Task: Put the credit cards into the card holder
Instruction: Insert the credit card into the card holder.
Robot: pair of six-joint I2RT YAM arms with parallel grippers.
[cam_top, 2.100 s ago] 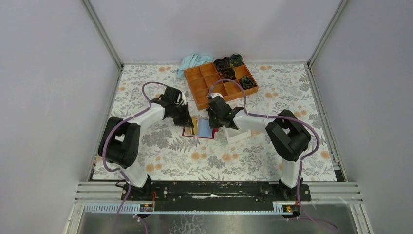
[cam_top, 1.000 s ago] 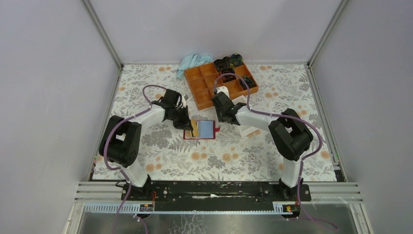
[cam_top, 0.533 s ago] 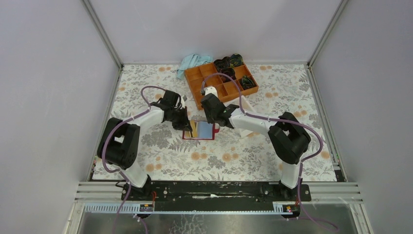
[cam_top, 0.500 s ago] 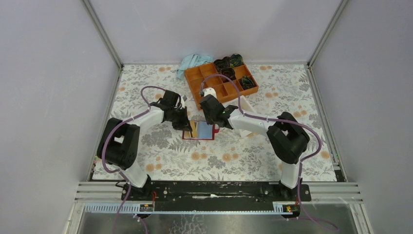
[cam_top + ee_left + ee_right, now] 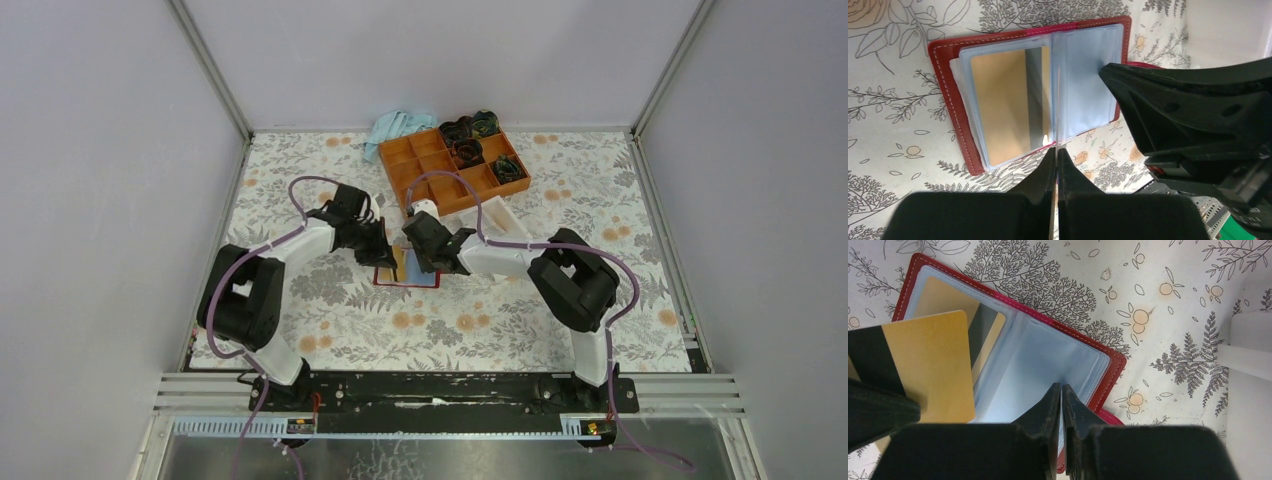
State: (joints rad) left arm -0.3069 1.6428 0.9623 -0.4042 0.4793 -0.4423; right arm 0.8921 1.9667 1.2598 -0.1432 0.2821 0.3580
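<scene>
— How is the left gripper [image 5: 1056, 150] found?
— Clamped shut on a gold card [image 5: 933, 365] with a black stripe, which is held over the card holder [image 5: 964, 125].
— And the right gripper [image 5: 1062, 387]?
— Nearly closed, its tips set on a clear sleeve [image 5: 1048, 355]. Whether the sleeve is pinched cannot be told.
— The card holder?
— Laid open on the floral bench [image 5: 480, 330] between both grippers. It is dark red and white-stitched, with a second gold card [image 5: 1008, 100] sleeved inside.
</scene>
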